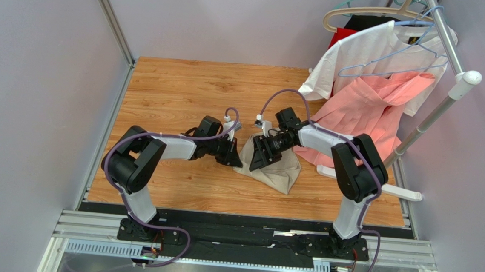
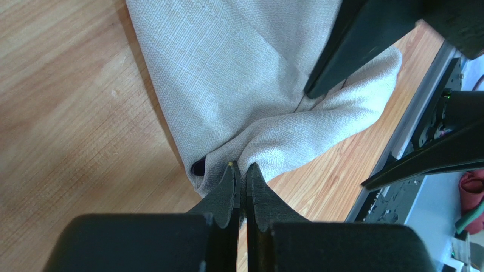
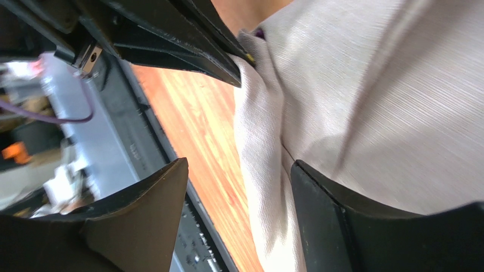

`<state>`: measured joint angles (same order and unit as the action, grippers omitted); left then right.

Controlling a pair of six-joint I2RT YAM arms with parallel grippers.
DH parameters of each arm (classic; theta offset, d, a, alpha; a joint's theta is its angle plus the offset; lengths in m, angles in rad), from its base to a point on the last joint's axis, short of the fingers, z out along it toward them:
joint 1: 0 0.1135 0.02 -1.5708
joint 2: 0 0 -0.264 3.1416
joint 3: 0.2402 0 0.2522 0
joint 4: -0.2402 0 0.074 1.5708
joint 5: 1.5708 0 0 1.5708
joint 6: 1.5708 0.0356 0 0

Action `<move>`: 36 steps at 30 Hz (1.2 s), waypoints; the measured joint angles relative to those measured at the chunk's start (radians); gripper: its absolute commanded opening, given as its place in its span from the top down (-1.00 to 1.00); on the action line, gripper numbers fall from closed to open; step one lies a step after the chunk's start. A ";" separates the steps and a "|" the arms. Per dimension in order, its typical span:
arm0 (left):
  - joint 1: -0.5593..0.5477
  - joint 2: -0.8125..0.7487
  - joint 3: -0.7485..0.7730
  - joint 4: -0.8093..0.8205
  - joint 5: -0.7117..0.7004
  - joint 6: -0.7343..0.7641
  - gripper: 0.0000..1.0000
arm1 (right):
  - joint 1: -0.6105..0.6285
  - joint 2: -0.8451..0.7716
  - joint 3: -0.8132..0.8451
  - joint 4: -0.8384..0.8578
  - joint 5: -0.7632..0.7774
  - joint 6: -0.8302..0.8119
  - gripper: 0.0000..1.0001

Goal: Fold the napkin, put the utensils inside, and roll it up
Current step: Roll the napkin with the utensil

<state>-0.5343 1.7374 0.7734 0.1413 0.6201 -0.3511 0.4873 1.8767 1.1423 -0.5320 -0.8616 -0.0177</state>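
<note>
My left claw (image 2: 241, 170) is pinched shut on the napkin (image 2: 238, 73) at its bunched edge, anchoring it for folding I guess. My right claw (image 3: 238, 164) sits spread apart, gripping nothing.

Wood-grain tabletop (image 1: 177, 93) is taking up pretty much the whole booth. Pale lilac-grey walls (image 1: 38, 64) are boxing it in, with a metal corner post (image 1: 112, 18) running up at the back left. Over on the right a clothes rack (image 1: 447, 41) is slanting in, and a white T-shirt (image 1: 360, 51) and a salmon-pink garment (image 1: 375, 113) are hanging off it on hangers. Light is falling soft and even.
</note>
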 measured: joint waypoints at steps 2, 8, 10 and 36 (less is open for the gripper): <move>0.009 0.006 0.013 -0.027 0.008 0.005 1.00 | 0.000 -0.060 -0.026 0.020 0.068 0.024 -0.43; 0.034 0.027 0.069 -0.138 0.035 0.039 1.00 | 0.001 -0.324 -0.132 0.080 0.362 0.069 -0.44; 0.046 0.040 0.093 -0.174 0.048 0.047 1.00 | 0.023 -0.415 -0.174 0.086 0.468 0.061 -0.43; 0.116 0.097 0.200 -0.363 0.089 0.078 1.00 | 0.409 -0.415 -0.369 0.200 0.923 -0.025 -0.34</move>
<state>-0.4183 1.8347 0.9730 -0.2214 0.7094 -0.2733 0.8959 1.4620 0.7734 -0.3321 0.0612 -0.0425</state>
